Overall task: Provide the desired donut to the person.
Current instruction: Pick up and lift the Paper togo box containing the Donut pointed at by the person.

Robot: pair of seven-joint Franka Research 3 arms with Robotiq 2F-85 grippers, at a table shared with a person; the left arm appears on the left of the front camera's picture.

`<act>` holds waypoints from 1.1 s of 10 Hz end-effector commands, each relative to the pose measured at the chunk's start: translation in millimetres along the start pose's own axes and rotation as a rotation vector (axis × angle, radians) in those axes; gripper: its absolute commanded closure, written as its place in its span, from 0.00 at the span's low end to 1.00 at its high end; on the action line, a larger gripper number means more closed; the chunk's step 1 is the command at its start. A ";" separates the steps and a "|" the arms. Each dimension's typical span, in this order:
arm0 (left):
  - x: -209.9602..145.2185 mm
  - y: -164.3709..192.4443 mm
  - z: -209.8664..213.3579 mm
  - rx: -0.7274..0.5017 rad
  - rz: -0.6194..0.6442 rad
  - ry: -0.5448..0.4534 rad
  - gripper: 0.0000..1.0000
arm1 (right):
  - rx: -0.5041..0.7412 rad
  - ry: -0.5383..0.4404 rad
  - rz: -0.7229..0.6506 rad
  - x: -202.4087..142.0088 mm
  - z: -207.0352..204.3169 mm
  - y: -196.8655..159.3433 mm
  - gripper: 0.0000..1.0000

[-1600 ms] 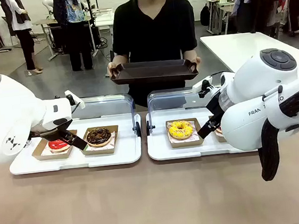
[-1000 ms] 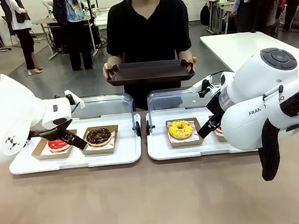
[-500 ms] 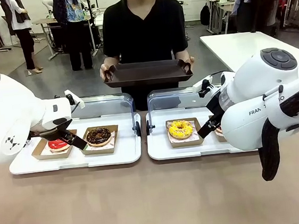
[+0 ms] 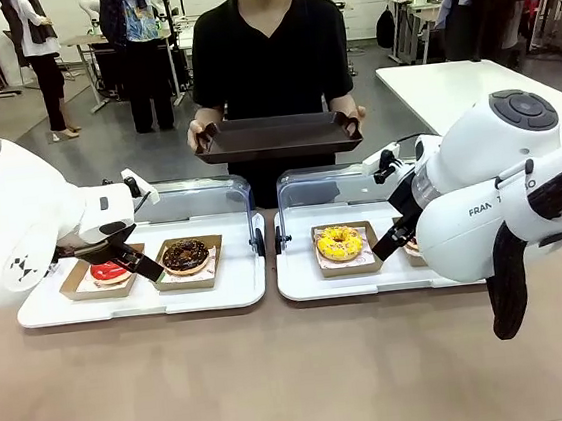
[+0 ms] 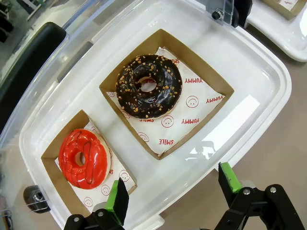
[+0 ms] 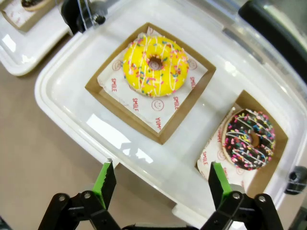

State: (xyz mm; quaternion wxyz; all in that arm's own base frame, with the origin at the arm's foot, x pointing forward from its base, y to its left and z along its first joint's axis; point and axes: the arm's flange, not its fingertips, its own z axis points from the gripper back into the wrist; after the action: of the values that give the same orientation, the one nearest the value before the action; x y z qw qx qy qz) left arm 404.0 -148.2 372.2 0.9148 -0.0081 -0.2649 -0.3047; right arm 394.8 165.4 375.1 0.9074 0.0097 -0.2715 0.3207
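Front view: the person [image 4: 268,41] stands at the far side of the counter [image 4: 278,372] holding out a dark tray [image 4: 278,136]. No donut is lifted yet, so the step looks like awaiting a choice. Left wrist view: the left hand [image 5: 171,184] hangs open above a red-glazed donut [image 5: 85,157] and a chocolate nut donut [image 5: 147,86], each boxed. Right wrist view: the right hand [image 6: 162,171] hangs open above a yellow sprinkled donut [image 6: 155,66] and a chocolate sprinkled donut [image 6: 249,140]. The next move probably calls for lowering onto the wanted donut's box.

Your left gripper [image 5: 171,184] hangs pointing down, jaws spread wide; your right gripper [image 6: 162,170] hangs the same, jaws wide.
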 end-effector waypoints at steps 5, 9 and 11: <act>29.5 -4.7 120.4 -0.026 -0.078 0.058 0.00 | -0.023 0.106 0.020 27.4 144.5 -12.3 0.00; 63.5 5.0 202.0 -0.001 -0.083 0.103 0.00 | -0.059 0.102 -0.041 68.6 204.1 -22.2 0.00; 54.4 6.3 218.5 0.065 -0.062 0.076 0.00 | -0.107 0.116 -0.022 64.9 207.2 -17.2 0.00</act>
State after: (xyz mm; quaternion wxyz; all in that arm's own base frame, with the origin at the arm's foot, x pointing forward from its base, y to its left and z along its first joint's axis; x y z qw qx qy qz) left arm 346.2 -139.2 595.7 0.9134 0.0100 -0.2303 -0.3356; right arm 348.0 145.9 594.7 0.9201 -0.0232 -0.2414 0.3075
